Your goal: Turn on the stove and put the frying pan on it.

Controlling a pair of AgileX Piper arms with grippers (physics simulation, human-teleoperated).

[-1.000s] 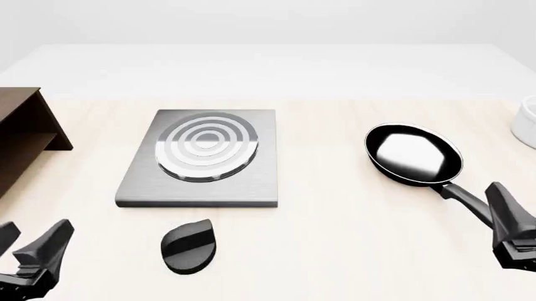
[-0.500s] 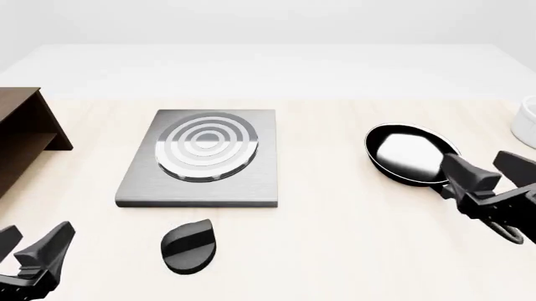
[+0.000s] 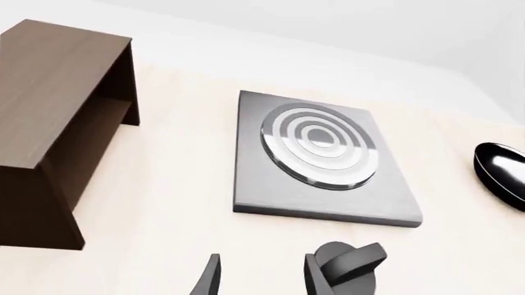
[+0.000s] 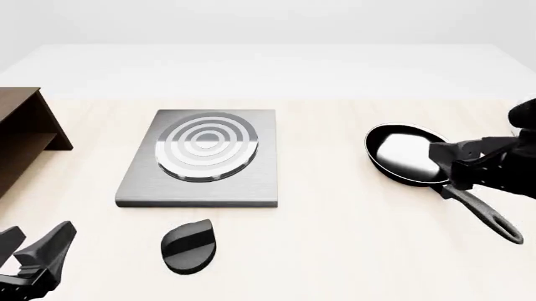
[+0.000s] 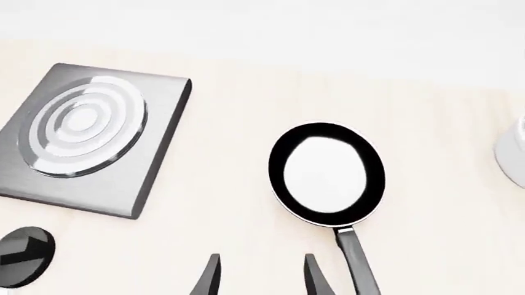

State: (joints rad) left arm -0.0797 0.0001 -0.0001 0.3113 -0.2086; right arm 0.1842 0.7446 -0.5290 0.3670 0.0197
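Observation:
The stove is a grey square plate (image 4: 201, 182) with a ring burner (image 4: 207, 145); its black teardrop knob (image 4: 189, 246) lies apart, just in front of it. The frying pan (image 4: 408, 154) sits to the right of the stove, its long handle (image 4: 486, 216) pointing toward the near right. My right gripper (image 4: 450, 166) hovers open above the spot where the handle joins the pan and holds nothing. In the right wrist view the gripper (image 5: 260, 278) is beside the handle (image 5: 358, 264), short of the pan (image 5: 328, 175). My left gripper (image 4: 32, 258) is open and empty at the near left. In the left wrist view it (image 3: 262, 279) is near the knob (image 3: 346, 263).
A brown wooden shelf (image 4: 21, 135) stands at the left edge, also in the left wrist view (image 3: 49, 117). A white round object (image 4: 526, 122) sits at the far right edge, also in the right wrist view (image 5: 513, 152). The stove (image 5: 90, 138) and knob (image 5: 23, 255) show in the right wrist view.
My right gripper has swung up from the near right edge to above the pan's handle joint, fingers now pointing left. The left gripper has barely moved. Pan, stove and knob are unmoved.

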